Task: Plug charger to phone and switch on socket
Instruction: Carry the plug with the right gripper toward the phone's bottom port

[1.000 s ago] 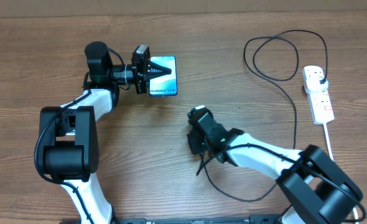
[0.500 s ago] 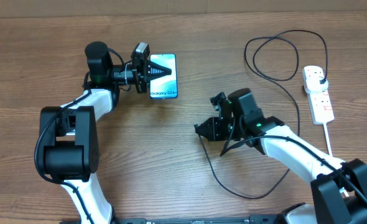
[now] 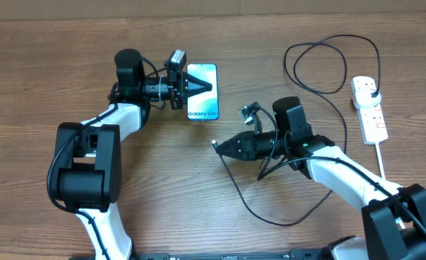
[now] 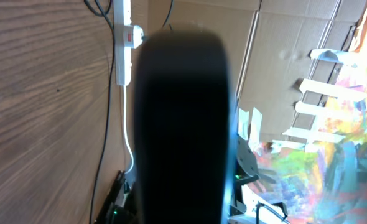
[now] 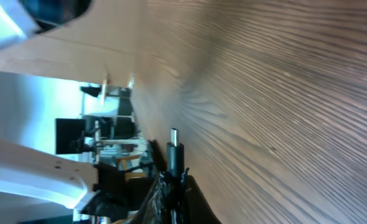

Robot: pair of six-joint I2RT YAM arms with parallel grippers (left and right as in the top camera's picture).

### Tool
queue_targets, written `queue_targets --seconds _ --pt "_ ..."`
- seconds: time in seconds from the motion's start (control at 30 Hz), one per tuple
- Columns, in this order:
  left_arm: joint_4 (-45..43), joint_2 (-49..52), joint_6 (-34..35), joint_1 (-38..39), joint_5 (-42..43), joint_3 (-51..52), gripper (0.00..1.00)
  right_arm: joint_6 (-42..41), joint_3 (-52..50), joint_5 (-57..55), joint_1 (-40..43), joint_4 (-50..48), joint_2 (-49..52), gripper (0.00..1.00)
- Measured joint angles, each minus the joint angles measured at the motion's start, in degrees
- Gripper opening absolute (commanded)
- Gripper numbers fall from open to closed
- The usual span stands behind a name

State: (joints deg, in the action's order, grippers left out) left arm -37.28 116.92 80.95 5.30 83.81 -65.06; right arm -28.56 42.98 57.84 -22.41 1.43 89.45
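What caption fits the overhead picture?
Left tool holds the phone; right tool holds the charger tip aimed toward it, socket off to the side.

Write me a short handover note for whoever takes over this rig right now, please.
Left gripper: shut on the phone, by its edge.
Right gripper: shut on the charger behind its connector tip, which points toward the phone, apart from it.
Done: white plug in the socket.
Left: insert connector, switch the socket on; switch state unreadable.

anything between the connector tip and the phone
Nothing: overhead shows only bare table between the connector tip in the right gripper and the phone.
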Motion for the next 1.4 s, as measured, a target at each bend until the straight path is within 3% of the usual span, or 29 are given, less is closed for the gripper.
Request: queue_targets --seconds 0.83,1.4 --pt "0.0 0.0 -1.5 2.2 -1.6 0.0 0.04 -3.4 0.0 7.3 5.2 -4.5 0.0 0.04" --pt "0.0 0.0 -0.1 4.6 -9.1 0.0 0.04 -9.6 0.0 10.2 5.2 -10.0 0.0 0.04"
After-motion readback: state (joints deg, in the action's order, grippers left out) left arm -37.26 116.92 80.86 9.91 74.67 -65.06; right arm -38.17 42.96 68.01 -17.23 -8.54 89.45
